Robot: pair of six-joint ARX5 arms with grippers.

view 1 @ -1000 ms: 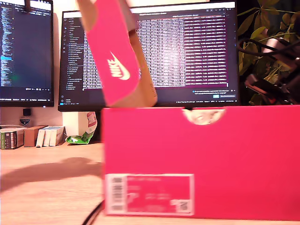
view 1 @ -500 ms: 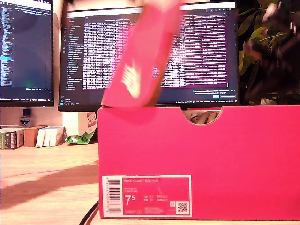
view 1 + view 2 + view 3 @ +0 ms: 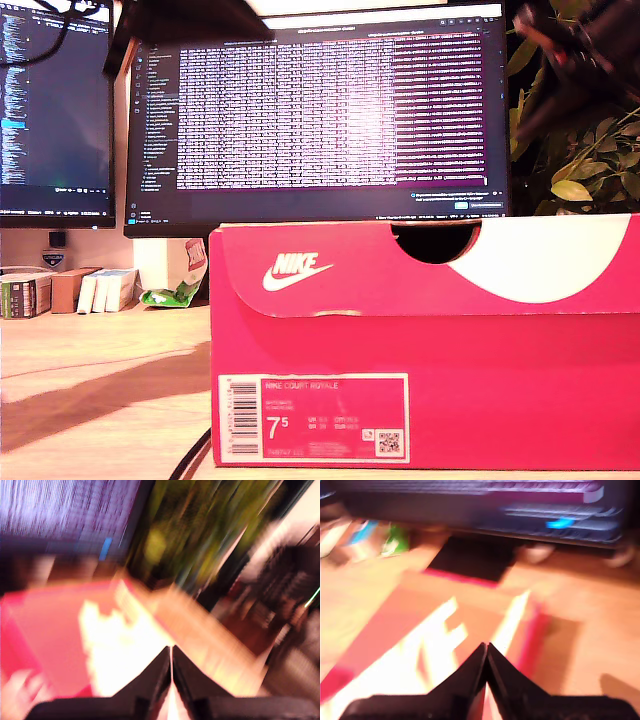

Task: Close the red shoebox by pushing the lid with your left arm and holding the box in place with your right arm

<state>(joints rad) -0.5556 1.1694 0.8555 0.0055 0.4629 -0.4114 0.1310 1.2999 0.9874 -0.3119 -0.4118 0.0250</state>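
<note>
Matt pink-red card on the shoebox (image 3: 430, 400), smooth, with a white printed swoosh on the lid (image 3: 400, 268) and 1 white paper label (image 3: 314, 417), size 7.5. Pale wood-look desk (image 3: 90, 380), satin. Glossy lit glass on 2 monitors (image 3: 330, 110). Waxy green leaves on the plant (image 3: 585, 160).

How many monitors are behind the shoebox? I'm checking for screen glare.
2: a large monitor directly behind the shoebox, and a second monitor at the exterior view's left edge, partly cropped.

Wooden desk (image 3: 100, 400) — red shoebox (image 3: 450, 400); monitors (image 3: 330, 110)
</note>
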